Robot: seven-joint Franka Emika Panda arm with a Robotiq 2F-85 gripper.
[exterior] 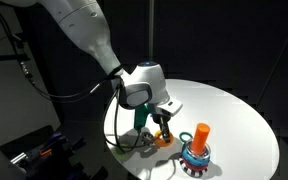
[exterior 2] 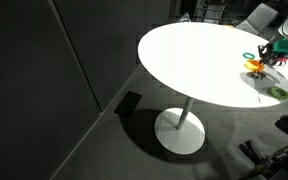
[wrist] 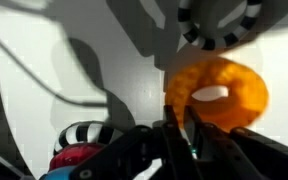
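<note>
In the wrist view an orange ring (wrist: 224,95) lies on the white table (wrist: 104,60) right in front of my gripper (wrist: 182,120). Its near rim sits between the two dark fingers (wrist: 149,150), which stand close together and pinch it. In an exterior view the gripper (exterior: 162,128) points down at the orange ring (exterior: 164,139) near the table's front edge. In an exterior view the gripper (exterior 2: 274,52) hangs over the far right of the table, above a small colourful cluster (exterior 2: 256,66).
A stacking toy with an orange peg (exterior: 201,133) and a blue and red base (exterior: 195,155) stands just beside the gripper. A green piece (exterior: 141,117) lies behind it. Black-and-white striped rings (wrist: 219,25) (wrist: 84,133) and a red ring (wrist: 72,157) lie nearby.
</note>
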